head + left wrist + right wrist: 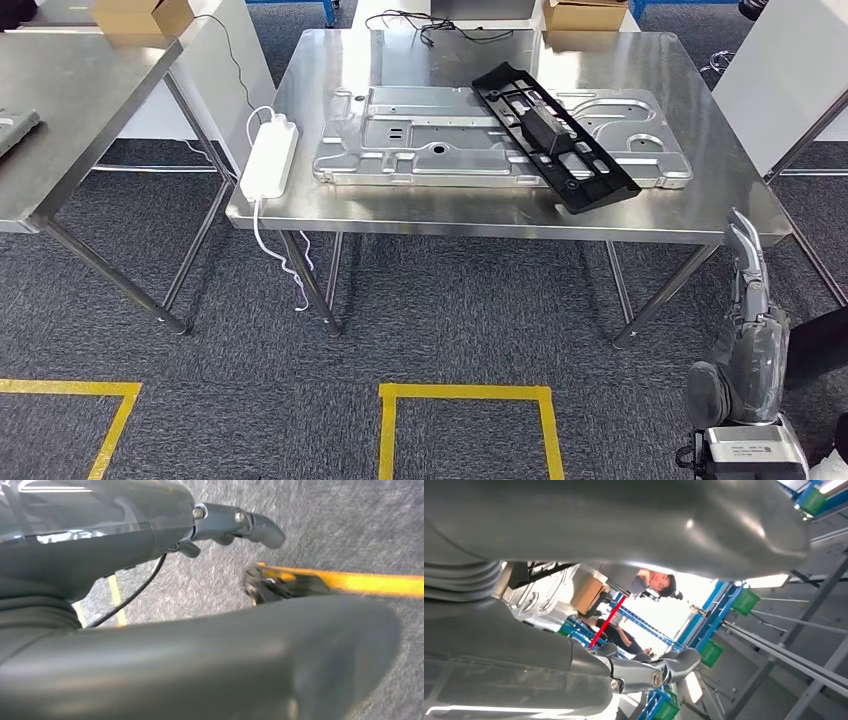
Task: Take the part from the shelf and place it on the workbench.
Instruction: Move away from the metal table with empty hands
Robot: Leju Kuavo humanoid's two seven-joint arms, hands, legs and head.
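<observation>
Black plastic part (553, 133) already lies diagonally on the metal panel (430, 140) on the workbench (300, 205), up-left of the empty, loosely spread right hand (750, 300), the nearer one.

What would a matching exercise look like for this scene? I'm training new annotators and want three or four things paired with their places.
Things:
1. long black plastic frame part
2. white oblong power strip
3. brown cardboard box
4. right hand

Places:
A. the steel workbench's left edge
B. the far right corner of the workbench
C. lying slantwise on the large stamped silver metal panel
D. low, beside the workbench's near right corner

Pairs: 1-C, 2-A, 3-B, 4-D
</observation>
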